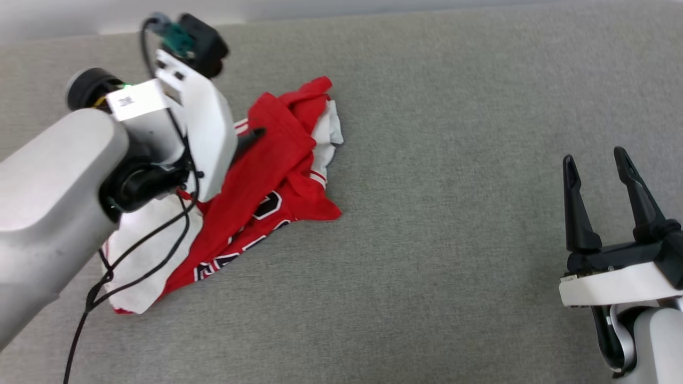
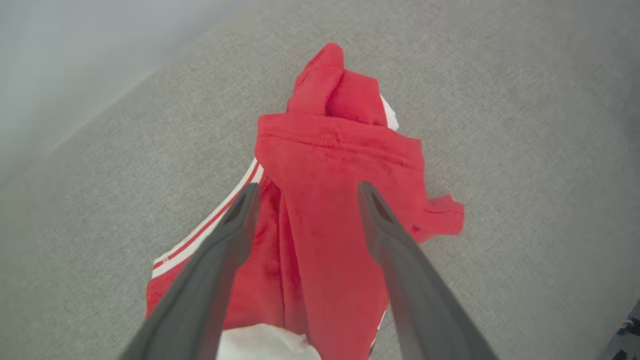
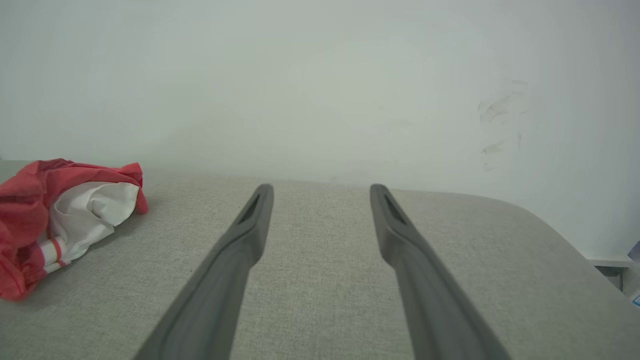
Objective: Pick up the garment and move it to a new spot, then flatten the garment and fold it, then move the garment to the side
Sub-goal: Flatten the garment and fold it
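The garment lies crumpled on the grey padded surface, left of the middle. It is red, with white sleeve cloth and black white-outlined lettering at its near side. My left gripper hangs open just over its upper red part. In the left wrist view a red fold of the garment lies between and beyond the two spread fingers. In the head view one dark fingertip pokes out past the white wrist mount. My right gripper stands open at the lower right, far from the cloth. The right wrist view shows the garment at its left edge.
The grey fabric surface stretches wide to the right of the garment. A pale wall rises behind it, and the surface's rounded edge falls off at the far right. A black cable from my left arm hangs over the garment's white part.
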Controlling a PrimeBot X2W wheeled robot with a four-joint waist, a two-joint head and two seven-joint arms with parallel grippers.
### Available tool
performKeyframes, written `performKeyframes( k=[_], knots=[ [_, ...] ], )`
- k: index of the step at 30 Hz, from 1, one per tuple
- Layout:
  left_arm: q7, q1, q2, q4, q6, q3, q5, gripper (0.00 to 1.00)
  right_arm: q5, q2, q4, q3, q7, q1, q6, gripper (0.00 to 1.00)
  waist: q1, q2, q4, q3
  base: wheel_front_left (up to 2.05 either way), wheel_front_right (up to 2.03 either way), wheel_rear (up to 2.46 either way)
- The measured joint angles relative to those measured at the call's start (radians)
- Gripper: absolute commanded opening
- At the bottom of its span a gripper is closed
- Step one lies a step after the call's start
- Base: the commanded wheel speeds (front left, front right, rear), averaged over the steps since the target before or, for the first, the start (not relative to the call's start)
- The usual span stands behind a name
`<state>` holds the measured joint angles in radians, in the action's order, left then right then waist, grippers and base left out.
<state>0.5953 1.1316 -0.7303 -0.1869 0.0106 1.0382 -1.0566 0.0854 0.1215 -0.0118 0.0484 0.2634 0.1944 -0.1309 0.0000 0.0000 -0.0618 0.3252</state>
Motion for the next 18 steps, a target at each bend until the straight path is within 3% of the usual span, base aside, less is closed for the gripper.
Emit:
performKeyframes(
  k=[9,18],
  knots=[
    [0.191,0.027,0.077,-0.158,0.070,0.111,-0.022,1.00,0.000,-0.001,0.000,-0.018,0.000,0.049,0.000,1.00,0.0000,0.0000,-0.044,0.076,0.00,0.00,0.00],
    [0.231,0.026,0.108,-0.216,0.108,0.167,-0.006,1.00,-0.006,-0.002,-0.004,-0.027,0.000,0.072,0.000,1.00,0.0000,0.0000,-0.069,0.117,0.00,0.00,0.00]
  ],
)
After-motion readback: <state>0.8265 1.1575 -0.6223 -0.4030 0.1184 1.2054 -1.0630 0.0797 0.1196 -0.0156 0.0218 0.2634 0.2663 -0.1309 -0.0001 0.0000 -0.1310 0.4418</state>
